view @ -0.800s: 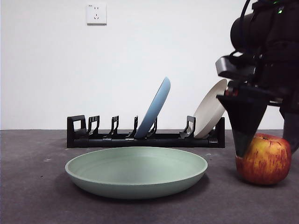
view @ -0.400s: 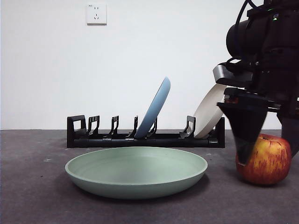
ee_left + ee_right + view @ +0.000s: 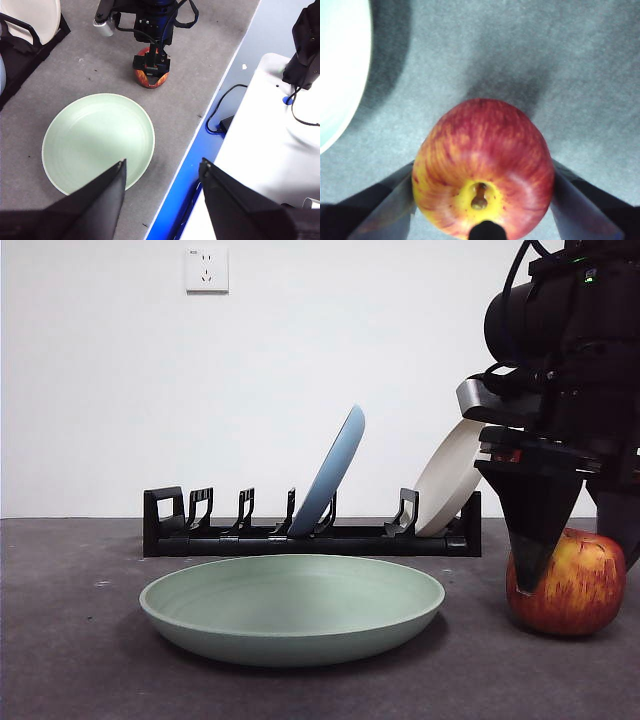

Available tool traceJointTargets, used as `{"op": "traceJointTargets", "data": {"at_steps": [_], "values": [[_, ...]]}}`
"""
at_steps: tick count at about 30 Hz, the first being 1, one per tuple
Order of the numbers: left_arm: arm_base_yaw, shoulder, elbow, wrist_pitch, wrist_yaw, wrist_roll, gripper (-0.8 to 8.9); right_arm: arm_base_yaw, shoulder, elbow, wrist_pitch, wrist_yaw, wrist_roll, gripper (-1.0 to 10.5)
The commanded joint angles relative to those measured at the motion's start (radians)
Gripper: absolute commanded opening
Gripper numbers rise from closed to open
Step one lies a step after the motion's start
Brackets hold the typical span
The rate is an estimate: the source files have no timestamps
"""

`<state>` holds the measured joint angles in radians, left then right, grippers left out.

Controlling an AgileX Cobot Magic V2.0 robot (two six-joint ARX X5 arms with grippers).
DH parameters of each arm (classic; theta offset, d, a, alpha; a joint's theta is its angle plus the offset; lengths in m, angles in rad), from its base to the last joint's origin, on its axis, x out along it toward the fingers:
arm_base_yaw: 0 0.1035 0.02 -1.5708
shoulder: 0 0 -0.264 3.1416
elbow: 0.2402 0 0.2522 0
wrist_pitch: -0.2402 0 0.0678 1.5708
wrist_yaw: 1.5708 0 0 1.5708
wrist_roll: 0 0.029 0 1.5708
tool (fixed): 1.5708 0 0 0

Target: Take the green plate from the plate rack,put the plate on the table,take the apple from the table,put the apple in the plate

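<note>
Two black jaws of the right pincer (image 3: 482,200) clenched against the streaked red apple (image 3: 482,167) on the dark grey bench (image 3: 80,640) beside the sage-green plate (image 3: 292,608); risk of slipping off its rounded flanks when lifted.

A light blue plate (image 3: 331,471) leans upright in the slots ahead of me, and a cream-white plate (image 3: 447,480) leans at the far end. A white wall socket (image 3: 206,269) sits high on the wall behind. Beside the table I see a white desk (image 3: 260,145) with a black cable (image 3: 225,105).

Right gripper (image 3: 578,565) down low at the table with jaws clamped either side of the apple (image 3: 482,167), left gripper (image 3: 162,172) hanging high, jaws spread.
</note>
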<state>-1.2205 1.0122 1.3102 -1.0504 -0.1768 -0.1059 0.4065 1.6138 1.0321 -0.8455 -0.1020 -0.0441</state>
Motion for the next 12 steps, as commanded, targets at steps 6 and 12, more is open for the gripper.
{"op": "traceJointTargets", "data": {"at_steps": [6, 12], "values": [[-0.002, -0.001, 0.002, 0.002, -0.001, -0.006, 2.52, 0.026, -0.125, 0.0, 0.009, 0.004, 0.045, -0.2], [-0.002, -0.001, 0.002, -0.002, 0.0, -0.003, 2.52, 0.134, -0.17, 0.0, 0.098, 0.005, 0.106, -0.2]]}}
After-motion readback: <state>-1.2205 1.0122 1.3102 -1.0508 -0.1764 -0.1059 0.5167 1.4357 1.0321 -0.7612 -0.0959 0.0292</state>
